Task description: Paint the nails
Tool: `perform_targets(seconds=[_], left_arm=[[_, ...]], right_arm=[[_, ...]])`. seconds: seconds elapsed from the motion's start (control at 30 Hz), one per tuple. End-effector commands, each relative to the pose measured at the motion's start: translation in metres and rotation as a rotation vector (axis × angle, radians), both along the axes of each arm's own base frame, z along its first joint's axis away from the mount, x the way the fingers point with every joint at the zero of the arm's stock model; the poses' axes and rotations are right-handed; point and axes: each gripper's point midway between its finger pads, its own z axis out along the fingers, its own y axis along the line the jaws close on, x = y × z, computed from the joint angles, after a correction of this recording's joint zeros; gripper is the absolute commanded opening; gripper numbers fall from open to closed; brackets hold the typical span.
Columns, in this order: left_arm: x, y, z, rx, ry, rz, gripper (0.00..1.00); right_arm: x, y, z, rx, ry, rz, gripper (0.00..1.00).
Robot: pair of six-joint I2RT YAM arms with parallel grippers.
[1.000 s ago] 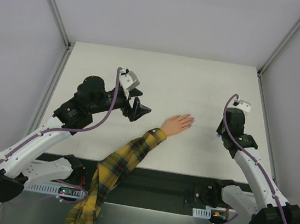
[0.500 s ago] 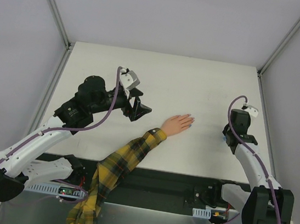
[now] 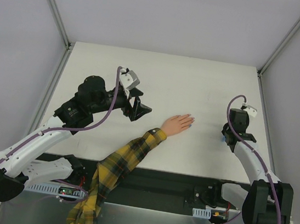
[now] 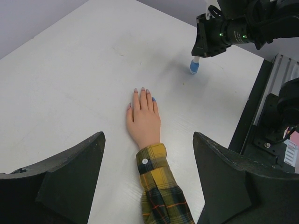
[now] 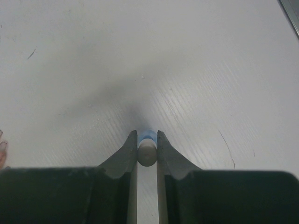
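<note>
With our right end effector [image 5: 147,140] pinching the round grey cap [image 5: 147,156] and left end effector [image 3: 139,106] gaping empty, we may topple the small blue polish bottle [image 4: 194,68] lifting.

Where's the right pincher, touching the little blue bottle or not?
Touching. In the right wrist view the right gripper presses from both sides on the grey top of the little blue bottle, with no gap.
</note>
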Motion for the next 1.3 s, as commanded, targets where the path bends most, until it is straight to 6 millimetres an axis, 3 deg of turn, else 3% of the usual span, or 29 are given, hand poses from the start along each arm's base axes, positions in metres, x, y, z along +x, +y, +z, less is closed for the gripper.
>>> perform_targets(seconds=[0.0, 0.2, 0.4, 0.5, 0.53, 0.63, 0.67, 0.73, 0.77, 0.83, 0.87, 0.9, 1.0, 1.17, 1.27], left_arm=[[-0.001, -0.002, 0.013, -0.041, -0.019, -0.003, 0.75], [-0.001, -0.002, 0.013, -0.043, -0.016, -0.005, 0.75], [-0.003, -0.002, 0.015, -0.046, -0.025, -0.01, 0.75], [-0.003, -0.002, 0.014, -0.045, -0.027, -0.011, 0.75], [-0.002, -0.002, 0.013, -0.041, -0.025, -0.009, 0.75], [-0.001, -0.001, 0.013, -0.039, -0.031, -0.002, 0.75], [-0.001, -0.001, 0.013, -0.04, -0.032, 0.001, 0.75], [-0.001, 0.0, 0.015, -0.042, -0.036, 0.004, 0.75], [-0.001, 0.0, 0.015, -0.042, -0.036, 0.005, 0.75], [-0.003, 0.001, 0.019, -0.049, -0.045, 0.0, 0.75], [-0.005, 0.002, 0.022, -0.056, -0.051, -0.004, 0.76], [-0.008, 0.004, 0.025, -0.065, -0.057, -0.005, 0.81], [-0.012, 0.006, 0.035, -0.086, -0.077, -0.007, 0.82], [-0.016, 0.011, 0.064, -0.16, -0.079, 0.019, 0.93], [-0.025, 0.021, 0.089, -0.213, -0.095, 0.041, 0.95]], right_arm=[[0.007, -0.003, 0.005, 0.007, -0.036, -0.028, 0.06], [0.006, -0.003, 0.003, 0.005, -0.022, -0.027, 0.11], [0.008, -0.001, 0.012, 0.009, -0.018, -0.012, 0.38], [0.002, 0.0, 0.022, 0.009, 0.006, -0.008, 0.55], [0.006, 0.001, 0.042, 0.012, -0.036, -0.007, 0.58], [-0.006, 0.005, 0.073, 0.001, -0.04, 0.021, 0.65], [-0.005, 0.008, 0.105, 0.001, -0.102, 0.038, 0.66], [-0.023, 0.011, 0.128, -0.012, -0.064, 0.074, 0.68], [-0.025, 0.017, 0.163, 0.007, -0.132, 0.107, 0.69], [-0.047, 0.027, 0.182, 0.028, -0.118, 0.182, 0.72], [-0.052, 0.036, 0.208, 0.064, -0.172, 0.231, 0.74], [-0.069, 0.037, 0.216, 0.072, -0.177, 0.248, 0.8], [-0.095, 0.042, 0.244, 0.092, -0.229, 0.305, 0.87], [-0.113, 0.046, 0.265, 0.077, -0.292, 0.377, 1.0], [-0.115, 0.06, 0.268, 0.126, -0.303, 0.44, 0.96]])
